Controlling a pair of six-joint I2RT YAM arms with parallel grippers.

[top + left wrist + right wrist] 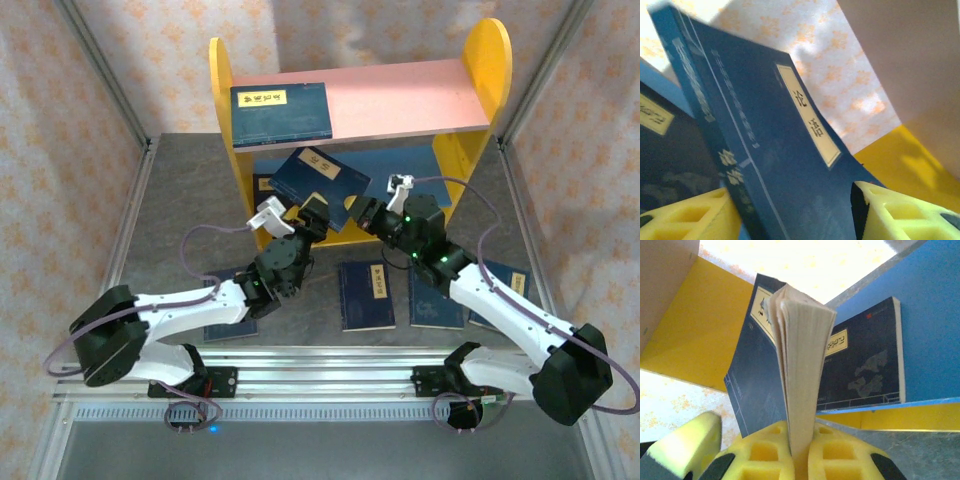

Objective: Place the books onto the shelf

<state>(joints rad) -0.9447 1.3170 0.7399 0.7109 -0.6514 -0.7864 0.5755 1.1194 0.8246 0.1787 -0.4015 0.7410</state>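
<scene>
- Step in hand: I read this as placing one book on the lower tier. The held book, thin, dark navy with a narrow yellow title label, hangs tilted at the mouth of the blue lower board of the two-tier painted wooden shelf.
- Right claw: its yellow moulded pads are pressed together on the held book's cream page edge, and the leaves fan slightly above the grip.
- Left claw: its yellow fingers stand apart on either side of the held book's lower end. I judge it is not pinching.
- Shelved: an upper book lies flat on the pink upper board, and a lower book lies flat on the blue lower board.
- Waiting: loose books lie on the grey speckled tabletop between the arms.
- Next move, as I judge it: draw the left claw clear, then let the right arm carry the held book inward under the pink upper board, avoiding the lower book.
- Materials: the covers are matte and pliant, so the held book may bow. The shelf boards look smooth and rigid.
</scene>
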